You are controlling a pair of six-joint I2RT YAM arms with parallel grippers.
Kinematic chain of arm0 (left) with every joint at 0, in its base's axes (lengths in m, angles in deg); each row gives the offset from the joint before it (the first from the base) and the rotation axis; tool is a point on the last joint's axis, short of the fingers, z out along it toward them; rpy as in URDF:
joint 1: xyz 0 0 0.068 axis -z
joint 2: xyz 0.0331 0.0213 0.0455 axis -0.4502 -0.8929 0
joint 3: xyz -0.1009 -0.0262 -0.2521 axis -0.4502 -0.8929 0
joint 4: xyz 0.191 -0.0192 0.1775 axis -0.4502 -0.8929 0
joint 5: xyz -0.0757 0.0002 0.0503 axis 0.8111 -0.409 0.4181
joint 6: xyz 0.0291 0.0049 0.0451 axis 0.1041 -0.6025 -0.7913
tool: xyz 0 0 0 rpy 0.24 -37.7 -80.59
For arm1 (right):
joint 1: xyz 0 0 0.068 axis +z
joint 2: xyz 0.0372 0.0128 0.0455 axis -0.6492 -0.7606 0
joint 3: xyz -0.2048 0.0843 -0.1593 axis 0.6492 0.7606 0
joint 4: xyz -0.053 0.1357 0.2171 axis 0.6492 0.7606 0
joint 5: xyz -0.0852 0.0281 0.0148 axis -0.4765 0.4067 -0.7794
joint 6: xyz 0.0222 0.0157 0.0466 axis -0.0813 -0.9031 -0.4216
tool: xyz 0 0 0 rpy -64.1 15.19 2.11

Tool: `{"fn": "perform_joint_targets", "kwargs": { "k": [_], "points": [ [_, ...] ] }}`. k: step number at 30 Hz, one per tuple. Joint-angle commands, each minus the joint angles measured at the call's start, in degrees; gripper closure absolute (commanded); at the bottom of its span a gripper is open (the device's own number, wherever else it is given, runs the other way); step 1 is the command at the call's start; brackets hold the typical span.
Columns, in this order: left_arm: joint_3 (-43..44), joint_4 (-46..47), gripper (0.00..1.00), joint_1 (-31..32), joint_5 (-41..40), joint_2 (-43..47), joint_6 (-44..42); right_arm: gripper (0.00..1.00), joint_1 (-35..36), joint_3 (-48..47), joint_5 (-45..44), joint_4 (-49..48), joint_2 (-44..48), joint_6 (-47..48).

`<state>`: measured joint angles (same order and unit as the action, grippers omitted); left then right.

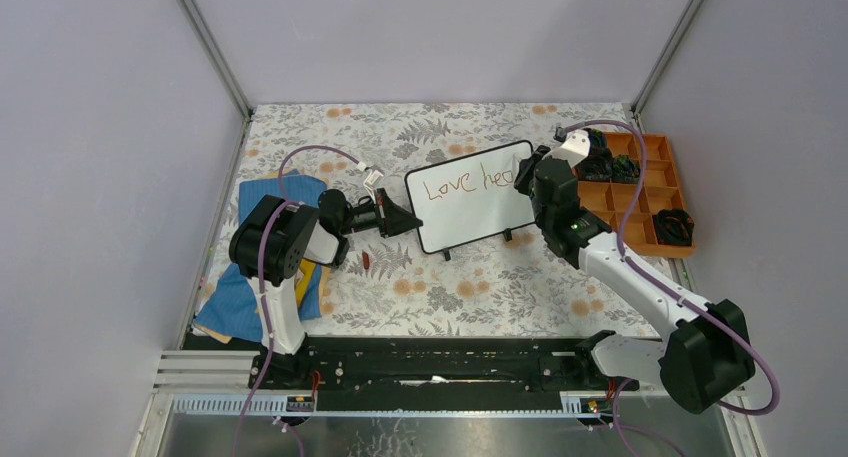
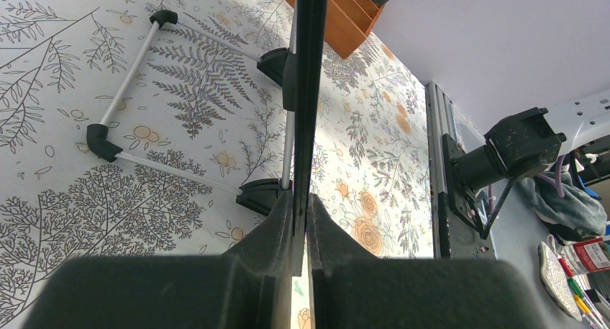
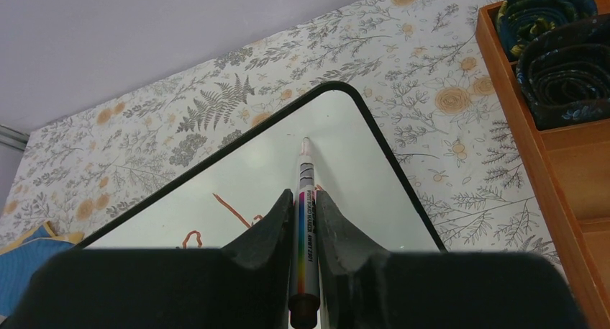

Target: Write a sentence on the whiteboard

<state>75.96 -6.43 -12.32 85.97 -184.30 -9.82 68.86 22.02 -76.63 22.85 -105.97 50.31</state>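
The whiteboard (image 1: 470,217) stands tilted on the floral table, with the sentence (image 1: 462,184) in thin red-brown letters reading "Love hea" up to my right arm. My left gripper (image 1: 404,220) is shut on the board's left edge; in the left wrist view the black frame (image 2: 309,91) runs edge-on between the fingers, gripper (image 2: 303,199). My right gripper (image 1: 524,177) is shut on a marker (image 3: 305,221) with a rainbow stripe. Its tip rests on the white surface (image 3: 345,170) near the top right corner, beside red-brown strokes (image 3: 230,210), gripper (image 3: 304,196).
An orange compartment tray (image 1: 655,247) with dark rolled items sits right of the board, its wall (image 3: 547,170) close to my right gripper. Blue and yellow cloths (image 1: 235,297) lie at the left. A small red-brown piece (image 1: 366,262) lies on the table before the board.
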Motion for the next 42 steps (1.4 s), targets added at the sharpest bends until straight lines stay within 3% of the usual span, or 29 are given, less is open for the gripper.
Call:
{"fn": "perform_joint_targets", "kwargs": {
  "k": [1,42],
  "points": [
    [0.56,-4.41,1.0,0.42,-0.04,-0.12,-1.01,1.0,-0.54,-1.17,0.11,-2.89,-0.37,-0.42],
    [0.51,-4.21,1.0,0.48,-0.31,-0.06,-0.77,1.0,-0.76,8.18,1.06,0.26,2.92,-3.06]
  ]
}}
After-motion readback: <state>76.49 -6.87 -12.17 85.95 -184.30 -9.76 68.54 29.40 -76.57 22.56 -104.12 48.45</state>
